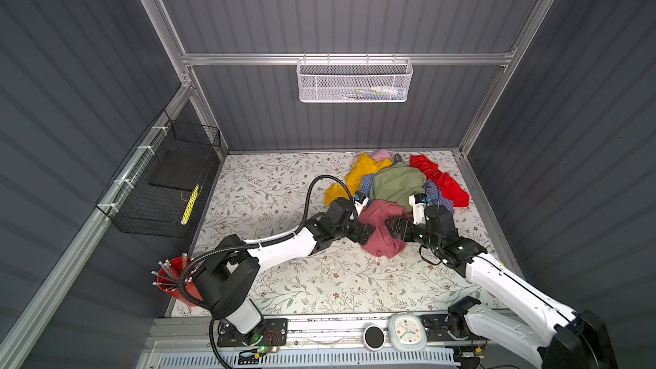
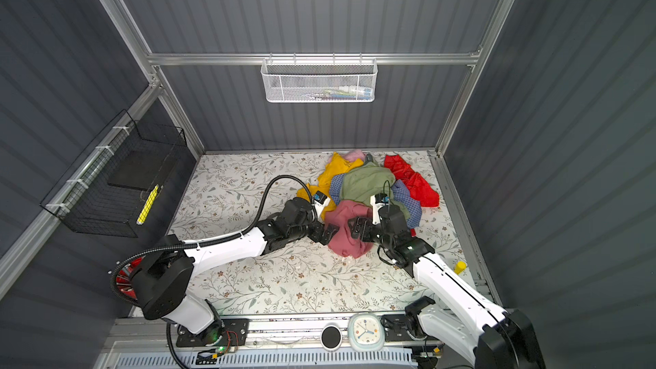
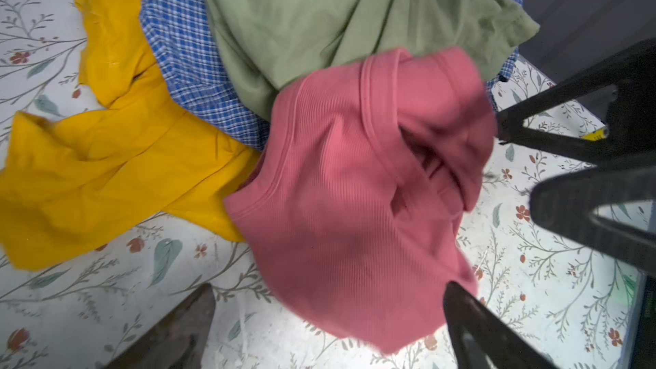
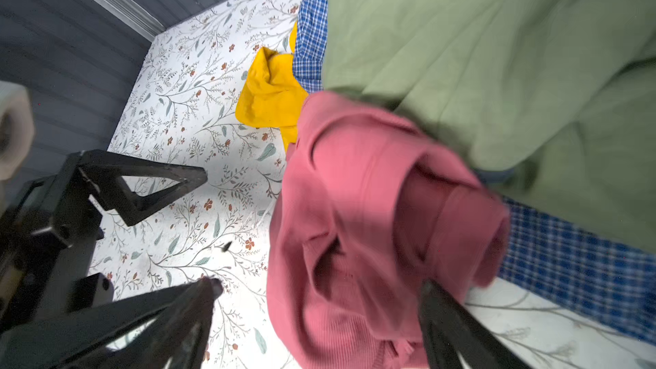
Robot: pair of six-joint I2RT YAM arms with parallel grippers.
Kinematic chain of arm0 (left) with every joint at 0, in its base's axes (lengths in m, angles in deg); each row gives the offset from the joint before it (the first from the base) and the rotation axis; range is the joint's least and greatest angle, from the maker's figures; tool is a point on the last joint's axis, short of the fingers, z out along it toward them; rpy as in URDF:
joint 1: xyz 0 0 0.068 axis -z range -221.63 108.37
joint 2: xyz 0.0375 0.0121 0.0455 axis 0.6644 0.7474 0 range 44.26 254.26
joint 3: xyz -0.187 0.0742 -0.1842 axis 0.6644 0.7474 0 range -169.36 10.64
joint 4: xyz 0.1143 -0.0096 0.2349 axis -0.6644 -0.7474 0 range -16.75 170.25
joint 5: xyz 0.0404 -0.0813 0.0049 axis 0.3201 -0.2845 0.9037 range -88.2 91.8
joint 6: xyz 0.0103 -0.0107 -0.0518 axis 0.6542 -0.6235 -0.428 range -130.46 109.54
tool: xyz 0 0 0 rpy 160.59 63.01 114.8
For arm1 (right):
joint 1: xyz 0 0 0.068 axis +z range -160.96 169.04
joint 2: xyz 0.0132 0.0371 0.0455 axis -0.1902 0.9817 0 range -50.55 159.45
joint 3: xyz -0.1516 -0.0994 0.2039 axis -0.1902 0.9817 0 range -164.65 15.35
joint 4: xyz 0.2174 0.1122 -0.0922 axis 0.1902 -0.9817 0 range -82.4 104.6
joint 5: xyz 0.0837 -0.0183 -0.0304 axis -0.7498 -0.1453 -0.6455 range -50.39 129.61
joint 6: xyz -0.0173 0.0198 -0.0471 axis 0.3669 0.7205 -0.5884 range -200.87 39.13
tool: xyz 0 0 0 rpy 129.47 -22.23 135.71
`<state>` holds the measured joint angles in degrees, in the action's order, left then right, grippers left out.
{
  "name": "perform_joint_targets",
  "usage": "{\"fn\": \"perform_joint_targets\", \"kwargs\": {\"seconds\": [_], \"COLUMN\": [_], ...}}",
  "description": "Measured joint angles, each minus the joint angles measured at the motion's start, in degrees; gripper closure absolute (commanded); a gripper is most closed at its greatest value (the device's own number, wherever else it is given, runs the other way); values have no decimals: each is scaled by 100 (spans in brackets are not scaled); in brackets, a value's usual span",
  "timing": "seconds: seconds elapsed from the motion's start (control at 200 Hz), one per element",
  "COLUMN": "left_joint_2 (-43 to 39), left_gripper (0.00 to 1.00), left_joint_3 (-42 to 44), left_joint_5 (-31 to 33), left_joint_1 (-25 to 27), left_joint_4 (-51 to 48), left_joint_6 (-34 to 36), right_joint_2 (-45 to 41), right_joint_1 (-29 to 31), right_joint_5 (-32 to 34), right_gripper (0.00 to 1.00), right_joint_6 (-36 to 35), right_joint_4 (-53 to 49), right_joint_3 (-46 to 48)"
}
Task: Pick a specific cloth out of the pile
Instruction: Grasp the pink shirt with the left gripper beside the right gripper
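The table (image 1: 284,278) has a pale cover printed with leafy sprigs and small flowers. The pile (image 1: 397,182) sits on it toward the far right, with a red cloth (image 1: 440,179) spread along its right side. The cloth (image 1: 380,236) lies crumpled at the pile's near edge, touching it. A small yellow thing (image 2: 460,267) lies by the right rim

The left arm (image 1: 280,246) and right arm (image 1: 511,285) wear white shells between bulky black joints. A ribbed black hose (image 1: 308,197) runs along the left one. The left hand (image 1: 367,234) and right hand (image 1: 394,228) are black, with hollow triangular fingers (image 3: 468,321).
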<state>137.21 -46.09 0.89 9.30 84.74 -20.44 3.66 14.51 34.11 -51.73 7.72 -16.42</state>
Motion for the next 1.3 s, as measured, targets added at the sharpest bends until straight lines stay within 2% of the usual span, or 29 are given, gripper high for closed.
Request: {"fn": "perform_joint_targets", "kwargs": {"seconds": [0.285,0.485,0.755,0.946,1.011,1.041,1.086,1.191,1.301], "left_joint_2": [667,1215,2107,2680,2747,2761,2771,2771,2726], "left_gripper": [0,0,0,3,10,17,29,65,94], "left_joint_3": [-881,-1392,-2319,-3045,-3067,-3067,-3067,-3064,-2942], "left_joint_5": [4,107,590,957,1038,1058,1071,1102,1095], "left_joint_1": [380,699,927,942,942,942,942,942,940], "left_joint_4": [-413,-649,-1084,-1370,-1375,-1377,-1375,-1327,-1145], "left_joint_6": [337,356,238,-42,-153,-192,-282,-391,-398], "right_joint_2": [-848,-1316,-1694,-1744,-1744,-1749,-1766,-1803,-1838], "right_joint_1": [-111,-557,-1270,-1421,-1421,-1423,-1432,-1436,-1445], "right_joint_5": [732,1051,929,691,643,608,575,540,498], "right_gripper": [2,1,1,1,1,1,1,1,1], "right_joint_6": [-127,-146,-87,-63,-63,-63,-63,-63,-66], "right_joint_4": [-699,-1093,-1296,-1311,-1320,-1320,-1320,-1320,-1318], "right_joint_3": [238,330,546,623,629,629,632,632,640]}}
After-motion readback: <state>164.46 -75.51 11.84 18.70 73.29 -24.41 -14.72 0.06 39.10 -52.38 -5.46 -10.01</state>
